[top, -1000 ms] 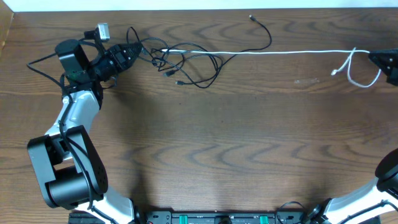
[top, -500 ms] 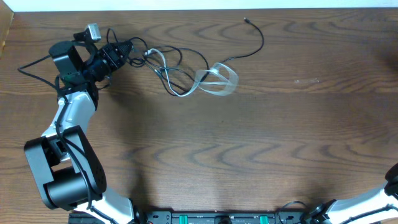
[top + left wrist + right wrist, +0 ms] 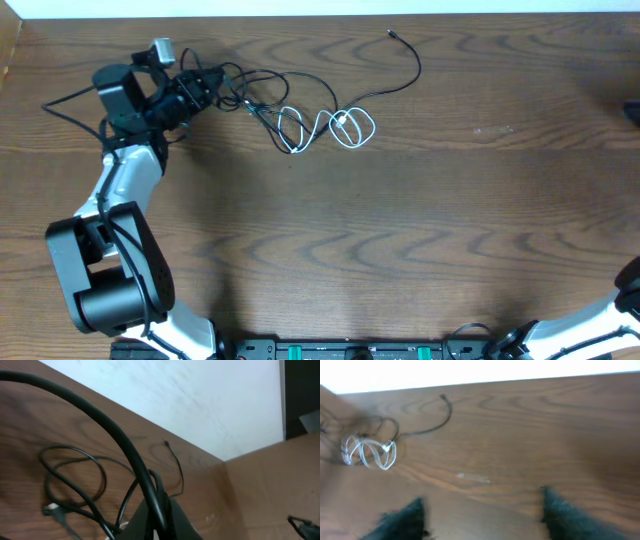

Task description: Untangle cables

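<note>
Brown wood-grain table (image 3: 420, 220) fills the overhead view, with a strip of white wall (image 3: 300, 8) along its far edge. On its far left part lie the cables (image 3: 300, 125), bunched in one loose knot. The black cords (image 3: 262, 78) loop over each other at the left of the knot, and one of them runs off to the right in a long curve, ending in a small plug (image 3: 390, 33) near the wall. The white cord (image 3: 352, 128) sits curled in small loops at the knot's right end, touching the black loops beside it. My left gripper (image 3: 207, 84) is at the knot's left edge, clenched on the black cords there. My right gripper (image 3: 482, 497) is well apart at the table's right edge, fingers spread wide with nothing between them.
</note>
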{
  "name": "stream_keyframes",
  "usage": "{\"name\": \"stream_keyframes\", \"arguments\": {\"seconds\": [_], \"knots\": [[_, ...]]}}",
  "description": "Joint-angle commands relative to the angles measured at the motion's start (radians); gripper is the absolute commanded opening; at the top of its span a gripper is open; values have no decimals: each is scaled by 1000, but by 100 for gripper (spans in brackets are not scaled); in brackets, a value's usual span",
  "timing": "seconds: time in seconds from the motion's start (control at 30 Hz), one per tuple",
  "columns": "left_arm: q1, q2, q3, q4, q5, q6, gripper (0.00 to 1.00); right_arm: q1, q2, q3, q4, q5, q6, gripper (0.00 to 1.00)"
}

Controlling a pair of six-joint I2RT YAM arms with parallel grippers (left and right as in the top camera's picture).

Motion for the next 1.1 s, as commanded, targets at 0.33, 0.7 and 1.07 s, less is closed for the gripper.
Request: {"name": "stream_keyframes", "arguments": {"seconds": [0.33, 0.7, 1.07], "knots": [[-105, -20, 11, 0, 13, -77, 8, 346, -3, -29, -35, 14, 29, 99], [-190, -20, 11, 218, 141, -222, 8, 606, -3, -212, 361, 20, 658, 99], [-245, -20, 11, 393, 210, -351, 8, 830, -3, -245, 461, 173, 1030, 99]]}}
